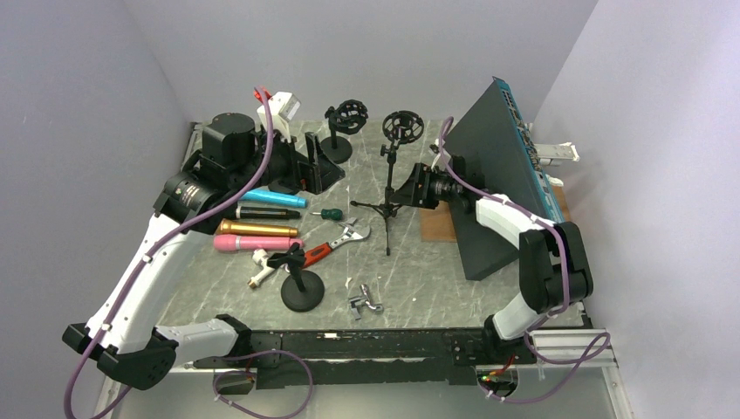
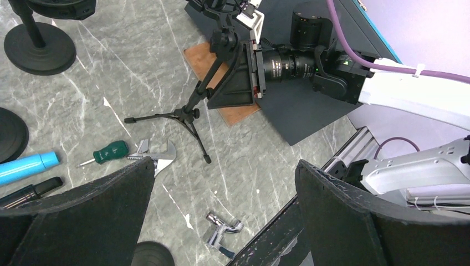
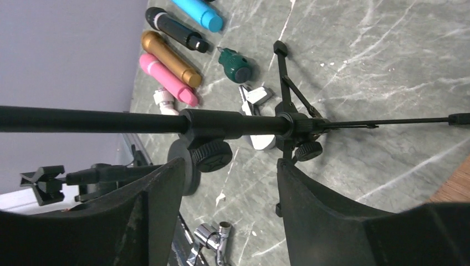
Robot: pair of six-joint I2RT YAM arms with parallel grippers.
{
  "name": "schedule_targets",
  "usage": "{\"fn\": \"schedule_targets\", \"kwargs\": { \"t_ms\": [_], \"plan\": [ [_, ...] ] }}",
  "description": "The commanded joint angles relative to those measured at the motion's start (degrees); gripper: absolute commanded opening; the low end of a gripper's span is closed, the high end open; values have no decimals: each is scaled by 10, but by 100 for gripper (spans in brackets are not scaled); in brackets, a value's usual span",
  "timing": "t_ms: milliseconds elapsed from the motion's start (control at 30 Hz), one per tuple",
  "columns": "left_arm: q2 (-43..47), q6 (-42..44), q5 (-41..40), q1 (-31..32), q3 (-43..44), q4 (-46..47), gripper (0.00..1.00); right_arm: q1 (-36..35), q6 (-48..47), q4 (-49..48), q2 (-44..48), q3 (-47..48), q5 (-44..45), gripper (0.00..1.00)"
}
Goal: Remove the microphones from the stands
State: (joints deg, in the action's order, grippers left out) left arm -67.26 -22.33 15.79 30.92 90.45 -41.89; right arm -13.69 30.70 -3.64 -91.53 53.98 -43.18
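Marble table (image 1: 419, 279) w/ 4 mics (image 1: 257, 229), screwdriver (image 1: 330, 214), wrench (image 1: 340, 240), tripod stand (image 1: 388, 207), round-base stands (image 1: 302, 297).

Left gripper (image 2: 224, 166) wide open, right gripper (image 3: 230, 163) parted

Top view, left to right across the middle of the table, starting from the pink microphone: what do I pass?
pink microphone → red-handled wrench → tripod stand → dark panel
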Motion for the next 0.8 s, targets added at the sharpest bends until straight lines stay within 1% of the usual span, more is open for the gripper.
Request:
{"fn": "schedule_targets", "kwargs": {
  "t_ms": [0, 200, 300, 433, 533, 600, 700, 767],
  "plan": [
    [18, 0, 5, -4, 11, 7, 99, 5, 30, -58, -12, 31, -43, 59],
    [19, 0, 7, -4, 8, 10, 99, 5, 6, -45, -25, 46, -45, 42],
    [17, 0, 8, -4, 8, 10, 99, 4, -5, -35, -31, 54, -52, 37],
    [17, 0, 9, -6, 7, 11, 99, 4, -13, -37, -32, 52, -55, 33],
    [18, 1, 9, -6, 7, 9, 99, 4, -30, -35, -29, 52, -52, 25],
    [18, 0, 10, -7, 5, 10, 99, 2, -52, -23, -22, 52, -44, 19],
    [17, 0, 11, -7, 5, 10, 99, -6, -115, 8, -10, 52, -24, 9],
    [16, 0, 11, -8, 6, 10, 99, -17, -166, 31, 3, 50, 7, 7]
  ]
}}
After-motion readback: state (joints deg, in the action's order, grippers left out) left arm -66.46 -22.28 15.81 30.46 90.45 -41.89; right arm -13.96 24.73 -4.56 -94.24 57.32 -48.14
